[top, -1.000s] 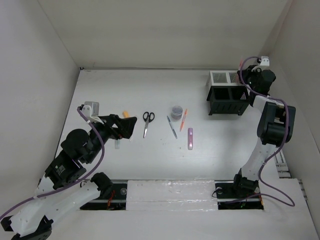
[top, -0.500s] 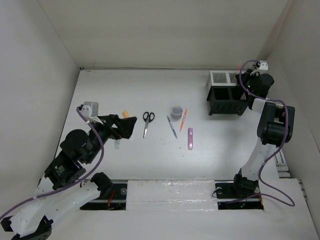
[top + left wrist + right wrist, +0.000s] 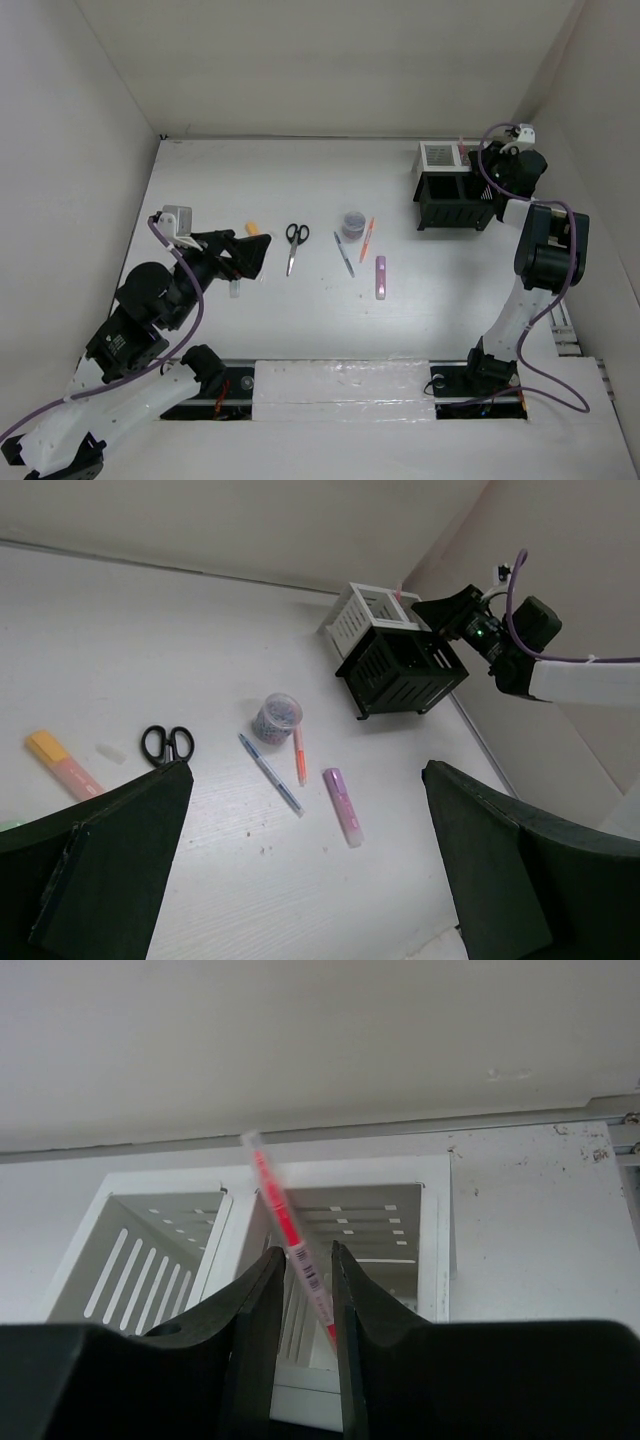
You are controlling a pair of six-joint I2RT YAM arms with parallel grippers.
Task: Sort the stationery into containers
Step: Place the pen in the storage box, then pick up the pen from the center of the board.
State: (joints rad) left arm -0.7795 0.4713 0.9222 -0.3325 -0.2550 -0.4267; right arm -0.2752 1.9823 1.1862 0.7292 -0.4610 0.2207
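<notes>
Right claw (image 3: 308, 1252) has its fingers a little apart around the red pen (image 3: 269, 1185) over the white box (image 3: 437, 1210); you cannot tell if it grips. The pen is light, stiff and slippery, so pinch its middle.

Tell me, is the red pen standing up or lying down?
Standing up, but tilted: the red pen pokes up slantwise over the white box.

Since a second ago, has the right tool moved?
Yes, slightly. In the top view the right tool has edged down the picture, and the red pen between its fingers now stands over the white box.
</notes>
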